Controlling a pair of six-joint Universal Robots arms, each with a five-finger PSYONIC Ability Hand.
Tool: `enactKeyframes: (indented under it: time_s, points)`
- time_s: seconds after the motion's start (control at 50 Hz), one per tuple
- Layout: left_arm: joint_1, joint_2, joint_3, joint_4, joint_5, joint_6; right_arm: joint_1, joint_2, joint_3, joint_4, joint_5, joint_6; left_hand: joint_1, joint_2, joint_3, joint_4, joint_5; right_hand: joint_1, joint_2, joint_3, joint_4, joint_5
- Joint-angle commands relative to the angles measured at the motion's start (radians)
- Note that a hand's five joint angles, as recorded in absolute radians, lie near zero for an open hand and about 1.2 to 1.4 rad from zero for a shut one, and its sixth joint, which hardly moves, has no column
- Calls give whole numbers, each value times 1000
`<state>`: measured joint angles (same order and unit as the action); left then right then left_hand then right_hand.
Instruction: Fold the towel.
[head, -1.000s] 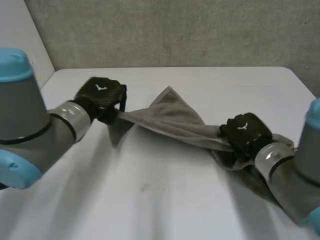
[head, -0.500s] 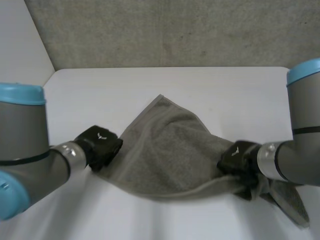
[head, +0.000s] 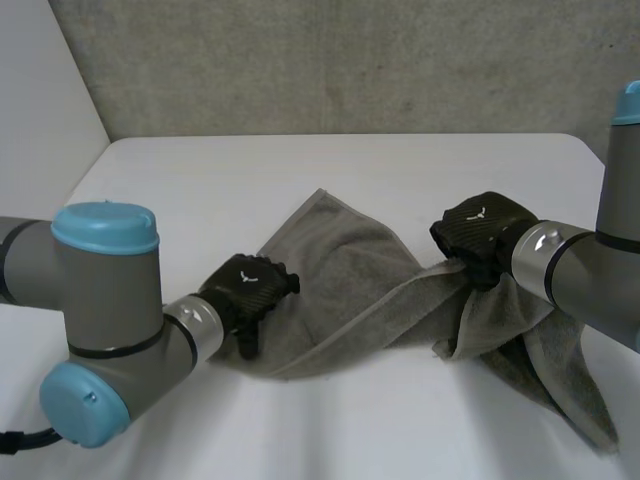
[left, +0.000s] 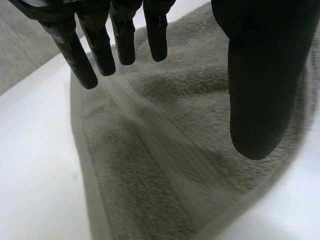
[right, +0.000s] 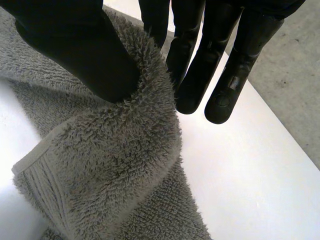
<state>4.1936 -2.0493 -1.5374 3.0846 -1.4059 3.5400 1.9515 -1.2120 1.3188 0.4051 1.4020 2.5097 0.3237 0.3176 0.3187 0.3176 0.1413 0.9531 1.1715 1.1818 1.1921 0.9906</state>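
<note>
A grey towel (head: 345, 285) lies crumpled across the middle of the white table (head: 200, 180). My left hand (head: 247, 290) rests at the towel's left edge. Its fingers (left: 102, 40) are straight and spread just above the flat cloth (left: 165, 160), holding nothing. My right hand (head: 478, 235) is raised over the towel's right part and shut on a fold of it. The thumb (right: 75, 45) pinches a thick fold of towel (right: 115, 160) against the fingers (right: 197, 65). From that grip the cloth hangs down and trails to the table's near right.
A grey wall (head: 350, 60) runs behind the table's far edge. Bare table lies beyond the towel and in front of it.
My left hand has let go of the towel's left corner and opened. The towel's left half now lies on the table. My right hand has lifted its fold up.
</note>
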Motion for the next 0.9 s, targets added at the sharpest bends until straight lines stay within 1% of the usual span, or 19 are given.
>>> enactKeyframes:
  time_s: [0.02, 0.04, 0.12, 0.34, 0.44, 0.48, 0.5, 0.54, 0.56, 0.58, 0.6, 0.62, 0.66, 0.7, 0.72, 0.76, 0.78, 0.82, 0.9]
  points:
    - [-9, -2, -13, -9, 36, -104, -3, 0, 25, -47, 5, 9, 19, 25, 24, 25, 27, 443, 225, 215, 204, 231]
    - [-10, -6, -13, -7, 54, -125, -2, -1, 29, -70, 8, 20, 22, 28, 27, 28, 30, 443, 225, 215, 204, 231]
    - [-9, -15, -1, -3, 68, -171, -2, -15, 40, -101, 8, 67, 37, 43, 42, 43, 44, 443, 225, 215, 204, 231]
    - [-10, -57, 34, -1, 67, -179, -40, -47, 72, -126, 9, 92, 92, 98, 97, 98, 100, 443, 225, 215, 204, 231]
    - [-10, -66, 45, 0, 62, -179, -57, -58, 89, -132, 8, 92, 169, 175, 174, 175, 177, 443, 225, 215, 204, 231]
    - [-10, -80, 49, 0, 62, -179, -66, -61, 95, -134, 6, 92, 285, 291, 290, 291, 293, 443, 225, 215, 204, 231]
    - [-10, -80, 49, 0, 62, -179, -66, -61, 95, -134, 6, 92, 286, 292, 291, 292, 294, 443, 225, 215, 204, 231]
    - [-10, -104, 59, 2, 61, -176, -71, -61, 97, -132, 2, 87, 634, 640, 639, 640, 641, 443, 225, 215, 204, 231]
    - [-10, -104, 59, 2, 61, -176, -71, -61, 97, -132, 2, 87, 636, 642, 640, 642, 643, 443, 225, 215, 204, 231]
    - [-10, -115, 63, 3, 58, -174, -72, -61, 97, -129, 0, 80, 810, 816, 815, 816, 818, 443, 225, 215, 204, 231]
    - [-10, -115, 63, 3, 58, -174, -72, -61, 97, -129, 0, 80, 812, 818, 817, 818, 820, 443, 225, 215, 204, 231]
    - [-9, -127, 72, 8, 45, -171, -71, -61, 97, -120, 2, 74, 1036, 1042, 1040, 1042, 1043, 443, 225, 215, 204, 231]
    - [-9, -140, 85, 13, 30, -170, -69, -61, 99, -109, 2, 64, 1073, 1079, 1078, 1079, 1080, 443, 225, 215, 204, 231]
    - [-10, -150, 111, 16, 1, -165, -57, -37, 105, -43, 2, -1, 1073, 1079, 1078, 1079, 1080, 443, 225, 215, 204, 231]
    - [-10, -150, 111, 16, 1, -165, -57, -37, 105, -43, 2, -2, 1073, 1079, 1078, 1079, 1080, 443, 225, 215, 204, 231]
    - [-10, -155, 149, 16, -4, -164, -56, 23, 97, 33, 14, -96, 1073, 1079, 1078, 1079, 1080, 443, 225, 215, 204, 231]
    - [-10, -155, 149, 16, -4, -164, -56, 23, 97, 34, 14, -97, 1073, 1079, 1078, 1079, 1080, 443, 225, 215, 204, 231]
    - [-10, -160, 203, 14, -5, -153, -56, 63, 70, 70, 23, -176, 1073, 1079, 1078, 1079, 1080, 443, 225, 215, 204, 231]
    - [-9, -170, 287, 14, -11, -125, -56, 101, 20, 80, 45, -233, 1073, 1079, 1078, 1079, 1080, 443, 225, 215, 204, 231]
